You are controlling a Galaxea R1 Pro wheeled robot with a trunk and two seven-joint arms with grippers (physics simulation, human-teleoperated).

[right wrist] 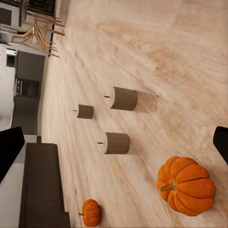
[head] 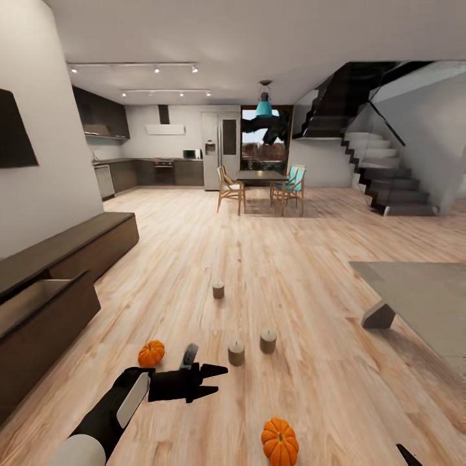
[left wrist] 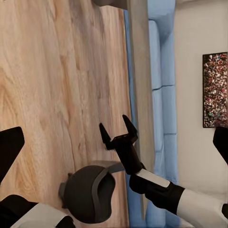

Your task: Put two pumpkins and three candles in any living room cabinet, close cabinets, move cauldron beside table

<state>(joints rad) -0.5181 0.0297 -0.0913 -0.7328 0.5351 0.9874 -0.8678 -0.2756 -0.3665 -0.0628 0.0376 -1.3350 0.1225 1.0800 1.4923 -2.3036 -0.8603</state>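
The cabinet (head: 61,255), a long dark wood unit against the wall, serves as the landmark here, and one of its drawers (head: 39,304) already stands pulled out with its pale inside showing, so the step in hand looks like the first pickup: nothing has yet gone inside. Across the room from the cabinet, well apart from it, sits the table (head: 421,291), low and grey, with the dark cauldron on the floor near it. On the wood floor (head: 291,246) between cabinet and table lie the task's small things. One pumpkin (head: 151,353) rests nearest the cabinet, just out from the open drawer; a second pumpkin (head: 279,441) lies farther from the cabinet, toward the robot's right. The three candles stand upright farther out from the cabinet than the first pumpkin: two side by side, one candle (head: 236,353) and its neighbour (head: 268,340), and a third candle (head: 218,289) beyond them, well apart. The left gripper (head: 217,380) hovers above the floor just beside the nearer pumpkin, its fingers spread wide and holding nothing. The right gripper (left wrist: 118,133) also has its fingers parted and empty. The next move probably calls for swinging the left gripper over the pumpkin by the cabinet, lowering around it, and closing gently, since its round ribbed shape may slip.
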